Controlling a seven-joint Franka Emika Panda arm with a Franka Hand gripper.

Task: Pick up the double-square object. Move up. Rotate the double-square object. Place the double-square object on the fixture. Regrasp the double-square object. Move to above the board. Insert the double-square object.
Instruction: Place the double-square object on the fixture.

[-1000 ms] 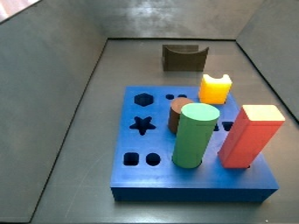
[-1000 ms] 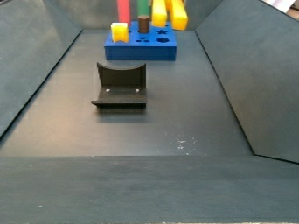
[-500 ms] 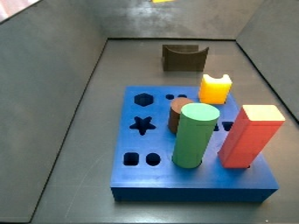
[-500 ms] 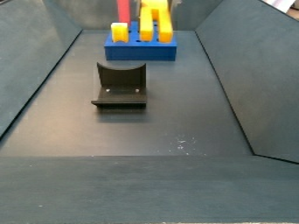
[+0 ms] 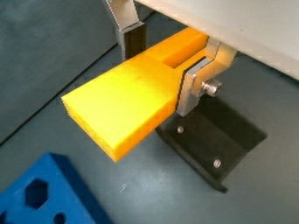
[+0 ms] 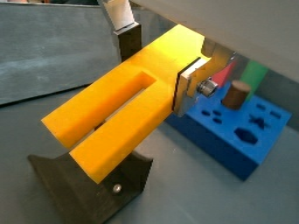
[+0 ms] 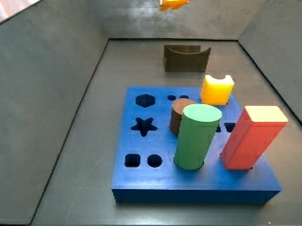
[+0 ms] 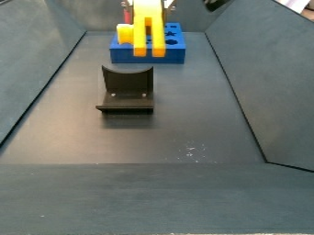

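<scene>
Two silver fingers (image 5: 194,80) of the tool (image 5: 163,59) pinch the long grooved yellow-orange plastic bar (image 6: 122,97). It hangs in the air above the small dark notched fixture (image 8: 127,89), with the thick blue board (image 6: 237,127) beyond.

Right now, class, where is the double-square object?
The double-square object is clamped in the gripper, held in the air above the fixture, with the board beyond it.

The gripper (image 5: 163,59), at the top of both wrist views, has 2 flat silver metal fingers (image 5: 195,77) with a dull brushed look and dark matt pads, clamped on the bar (image 5: 128,96), a smooth, matt yellow-orange plastic. The fixture (image 5: 222,144) looks like dark, matt material with small shiny screws. The board (image 6: 233,131) is matt blue plastic. The floor (image 8: 147,138) is a dull grey sheet, faintly scuffed.
</scene>
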